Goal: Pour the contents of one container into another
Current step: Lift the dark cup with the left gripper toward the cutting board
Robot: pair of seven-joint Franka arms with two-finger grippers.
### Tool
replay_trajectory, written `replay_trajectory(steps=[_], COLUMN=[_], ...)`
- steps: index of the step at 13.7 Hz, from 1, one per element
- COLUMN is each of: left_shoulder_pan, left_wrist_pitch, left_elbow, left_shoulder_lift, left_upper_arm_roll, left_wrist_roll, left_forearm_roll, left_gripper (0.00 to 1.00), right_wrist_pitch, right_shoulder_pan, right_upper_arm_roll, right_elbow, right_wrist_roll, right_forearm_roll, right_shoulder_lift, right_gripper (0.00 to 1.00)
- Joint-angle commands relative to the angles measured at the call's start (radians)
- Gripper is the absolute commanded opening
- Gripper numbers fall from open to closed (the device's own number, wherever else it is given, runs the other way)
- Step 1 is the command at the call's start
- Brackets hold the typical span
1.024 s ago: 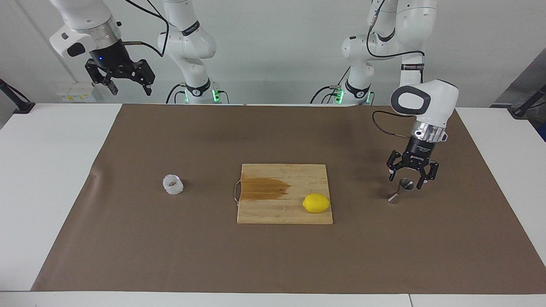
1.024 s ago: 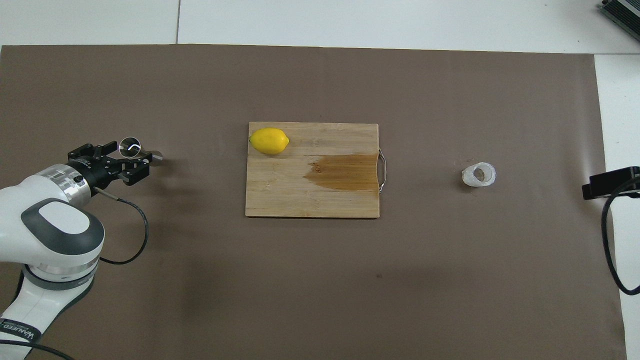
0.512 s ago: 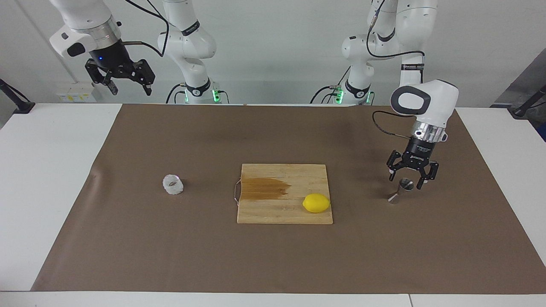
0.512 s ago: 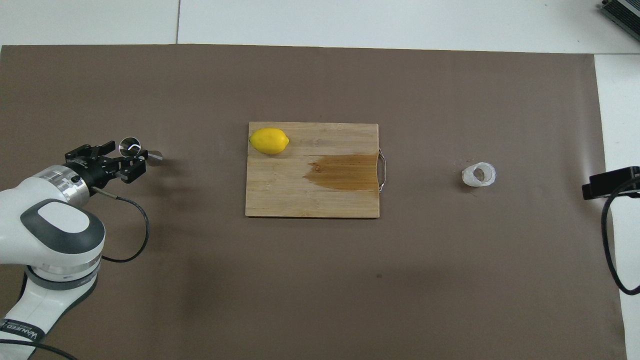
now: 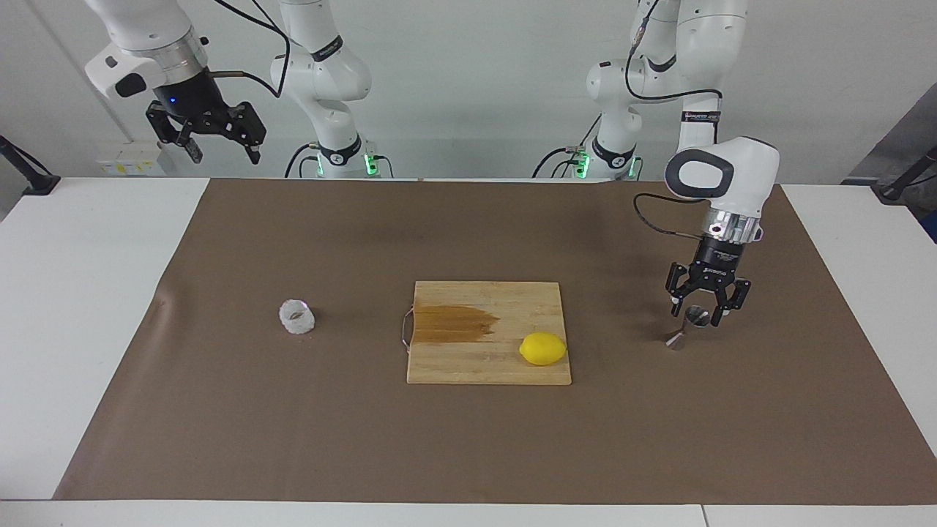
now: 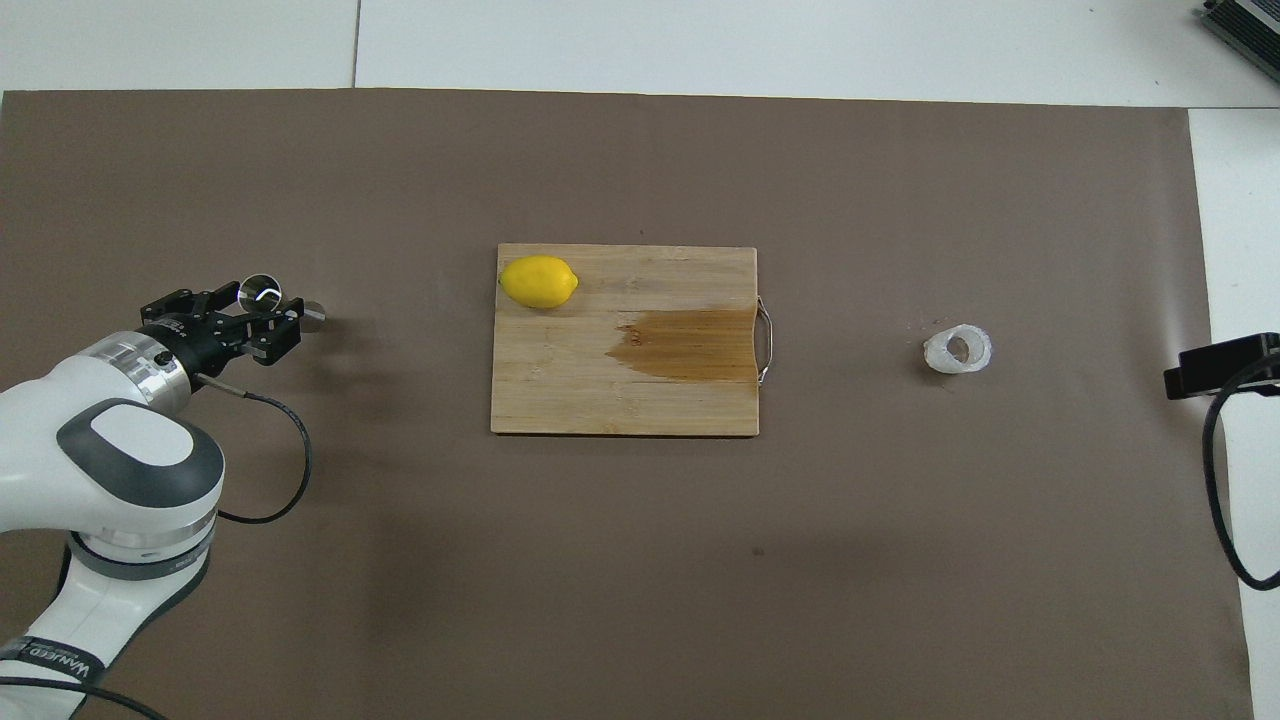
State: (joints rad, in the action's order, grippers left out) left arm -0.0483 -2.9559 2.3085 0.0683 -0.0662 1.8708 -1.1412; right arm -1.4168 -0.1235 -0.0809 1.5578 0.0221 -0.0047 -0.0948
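Note:
The steel jigger (image 5: 676, 339) stands on the brown mat toward the left arm's end of the table. My left gripper (image 5: 695, 315) points down over it, with a finger on either side of its upper cone. The jaws are still apart, and whether they touch the metal I cannot tell. In the overhead view the jigger's rim (image 6: 260, 291) shows just past the left gripper (image 6: 258, 306). The whitish bumpy cup (image 5: 297, 318) (image 6: 958, 349) sits alone toward the right arm's end. My right gripper (image 5: 223, 150) waits high over the table's edge, open and holding nothing.
A wooden cutting board (image 5: 468, 366) (image 6: 600, 400) with a dark wet stain and a wire handle lies mid-table. A lemon (image 5: 543, 348) (image 6: 539, 281) rests on its corner toward the left arm. The brown mat (image 5: 468, 454) covers most of the table.
The left gripper's fingers have narrowed around the jigger's upper cone, and the hand has shifted slightly. The right arm, cup, board and lemon have not moved.

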Motion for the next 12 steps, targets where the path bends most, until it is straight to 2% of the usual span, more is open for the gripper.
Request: replay_trajectory(steps=[1,7,10,12], left_shoulder_pan=[-0.021,-0.021,-0.021,-0.019], left_wrist_pitch=[-0.029,-0.029,-0.029,-0.028], left_elbow=[-0.015,-0.014,-0.014,-0.014], left_shoulder_lift=[0.018,0.018,0.018,0.018], left_upper_arm_roll=[0.008,0.008,0.008,0.008], left_wrist_roll=[0.005,0.007,0.007,0.007], left_forearm_roll=[-0.023,-0.023,-0.023,-0.023], left_gripper=[0.72,0.55,0.39,0.34], right_wrist_pitch=[0.013,0.013,0.013,0.013], right_shoulder_pan=[-0.008,-0.01,-0.01,-0.01], right_upper_arm_roll=[-0.002,-0.002,-0.002,-0.002], right_elbow=[-0.002,-0.002,-0.002,-0.002], right_wrist_roll=[-0.014,-0.014,-0.014,-0.014], right_forearm_roll=[0.025,0.025,0.025,0.025], right_shoulder_lift=[-0.006,-0.006,-0.006,-0.006], right_gripper=[1.0,1.0,1.0,1.0])
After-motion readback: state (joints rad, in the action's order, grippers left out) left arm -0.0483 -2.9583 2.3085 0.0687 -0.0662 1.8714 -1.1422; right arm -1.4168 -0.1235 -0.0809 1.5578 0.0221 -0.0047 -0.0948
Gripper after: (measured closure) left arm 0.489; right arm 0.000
